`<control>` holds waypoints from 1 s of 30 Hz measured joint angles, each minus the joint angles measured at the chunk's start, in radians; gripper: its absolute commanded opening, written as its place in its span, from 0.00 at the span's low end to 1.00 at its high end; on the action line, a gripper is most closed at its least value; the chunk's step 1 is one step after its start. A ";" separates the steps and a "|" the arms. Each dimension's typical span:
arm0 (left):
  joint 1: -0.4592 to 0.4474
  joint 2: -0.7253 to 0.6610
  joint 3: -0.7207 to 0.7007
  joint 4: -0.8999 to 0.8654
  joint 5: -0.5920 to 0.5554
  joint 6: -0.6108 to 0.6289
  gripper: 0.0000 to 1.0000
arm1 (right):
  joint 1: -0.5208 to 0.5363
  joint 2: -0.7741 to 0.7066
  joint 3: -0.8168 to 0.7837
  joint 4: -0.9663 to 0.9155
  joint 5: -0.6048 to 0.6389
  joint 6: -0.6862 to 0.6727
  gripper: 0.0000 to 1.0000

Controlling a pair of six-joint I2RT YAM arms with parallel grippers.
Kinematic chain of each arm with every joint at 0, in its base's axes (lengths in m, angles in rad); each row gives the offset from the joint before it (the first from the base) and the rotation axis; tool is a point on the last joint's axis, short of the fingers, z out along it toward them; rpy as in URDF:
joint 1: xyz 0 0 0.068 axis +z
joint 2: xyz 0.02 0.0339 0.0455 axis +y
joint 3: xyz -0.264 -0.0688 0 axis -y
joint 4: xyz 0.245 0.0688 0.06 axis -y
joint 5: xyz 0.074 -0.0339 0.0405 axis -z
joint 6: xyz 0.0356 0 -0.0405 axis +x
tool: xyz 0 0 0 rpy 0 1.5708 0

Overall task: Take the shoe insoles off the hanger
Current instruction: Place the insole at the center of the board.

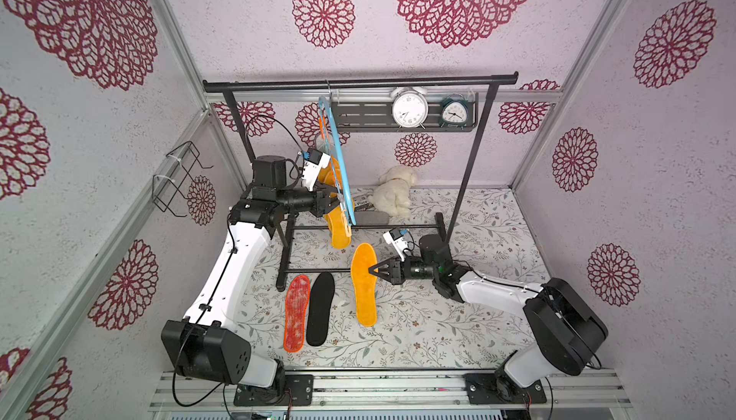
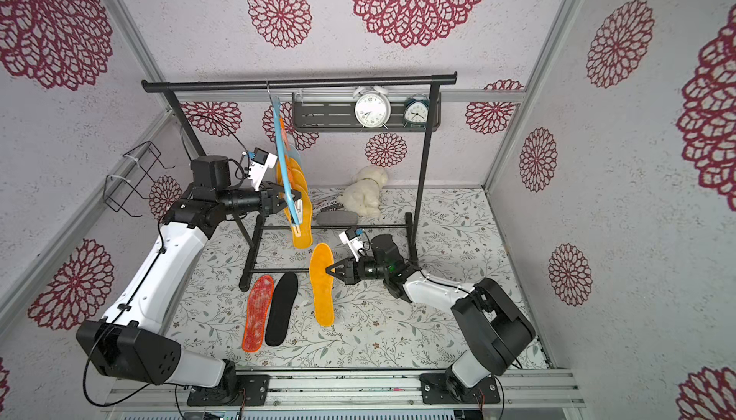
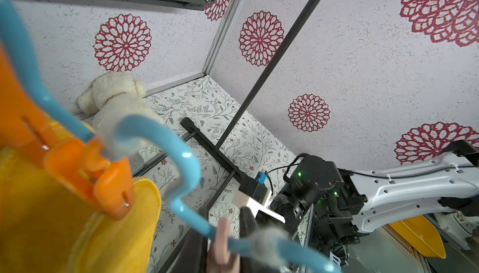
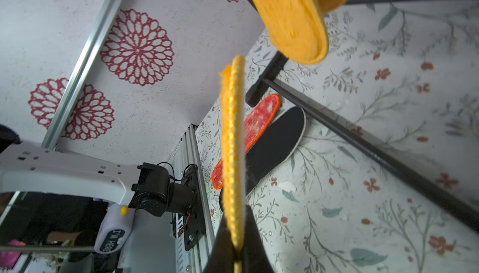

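The left end effector (image 1: 333, 199) reaches into the light-blue curved plastic hanger (image 1: 339, 151), which hangs by its hook from the top bar of the black metal garment rack (image 1: 358, 80). In the left wrist view its jaws sit closed on a pink peg (image 3: 223, 243) on the blue arc. Several orange-yellow fleecy shoe insoles (image 1: 341, 236) hang from the hanger, one pinched by an orange peg (image 3: 103, 181). Nearer the front, on the floral-patterned desk (image 1: 438, 318), a mottled red insole with an orange edge (image 1: 296, 312) and a black insole (image 1: 320, 314) lie side by side. Just right of them another orange-yellow insole (image 1: 364, 282) is off the hanger, held by the right end effector (image 1: 375, 269), whose jaws are clamped on its long edge; whether it touches the desk cannot be told. Farther back, a cream plush toy (image 1: 394, 195) lies by the wall.
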 measured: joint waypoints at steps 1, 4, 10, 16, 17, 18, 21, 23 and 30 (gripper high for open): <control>0.000 0.000 0.000 -0.002 -0.002 0.001 0.01 | 0.011 0.005 -0.002 -0.011 0.021 0.035 0.00; 0.000 0.000 0.000 -0.003 -0.007 0.002 0.01 | 0.048 0.049 -0.001 -0.031 0.070 0.149 0.00; 0.000 0.000 0.000 -0.004 -0.016 0.002 0.00 | 0.107 0.220 0.066 -0.071 0.136 0.311 0.00; 0.000 0.000 0.000 -0.004 -0.021 0.003 0.00 | 0.128 0.357 0.148 -0.094 0.139 0.414 0.00; 0.000 0.000 0.000 -0.004 -0.022 0.003 0.00 | 0.129 0.373 0.164 -0.097 0.138 0.422 0.00; 0.000 0.000 0.000 -0.004 -0.022 0.003 0.00 | 0.130 0.390 0.182 -0.101 0.135 0.428 0.00; 0.000 -0.001 0.000 -0.005 -0.025 0.003 0.00 | 0.132 0.431 0.230 -0.115 0.127 0.443 0.00; 0.000 -0.002 0.000 -0.005 -0.025 0.004 0.00 | 0.132 0.451 0.251 -0.122 0.121 0.447 0.00; 0.000 -0.003 0.000 -0.006 -0.026 0.005 0.00 | 0.137 0.480 0.279 -0.158 0.106 0.459 0.14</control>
